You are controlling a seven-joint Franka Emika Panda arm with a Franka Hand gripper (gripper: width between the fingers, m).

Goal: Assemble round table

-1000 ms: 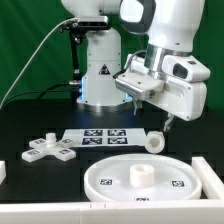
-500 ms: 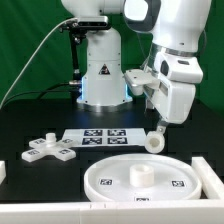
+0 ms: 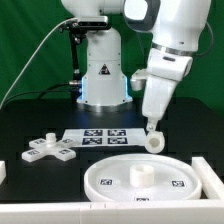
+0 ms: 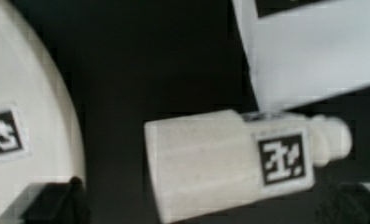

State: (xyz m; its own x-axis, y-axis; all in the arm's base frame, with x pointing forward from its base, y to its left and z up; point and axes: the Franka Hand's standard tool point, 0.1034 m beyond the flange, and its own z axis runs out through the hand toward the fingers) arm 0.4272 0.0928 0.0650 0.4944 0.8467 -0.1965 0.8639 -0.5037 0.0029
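The short thick cylinder (image 3: 155,142) lies on its side on the black table, just beyond the large round disc (image 3: 140,178) with its central hub. My gripper (image 3: 152,126) hangs directly over the cylinder, pointing down, fingertips just above it. In the wrist view the cylinder (image 4: 226,155) with its square tag fills the middle, and my gripper (image 4: 208,207) is open, its dark fingertips (image 4: 49,205) standing wide on either side and nothing gripped. The disc's rim (image 4: 22,100) shows beside it. The small cross-shaped piece (image 3: 47,150) lies at the exterior view's left.
The marker board (image 3: 103,136) lies flat between the cross-shaped piece and the cylinder, also seen as the marker board (image 4: 315,50) in the wrist view. White bars (image 3: 204,165) stand at the table's edges. The arm's base (image 3: 103,75) rises behind.
The arm has turned its wrist about its upright axis, keeping the open gripper right above the cylinder. The parts have not moved.
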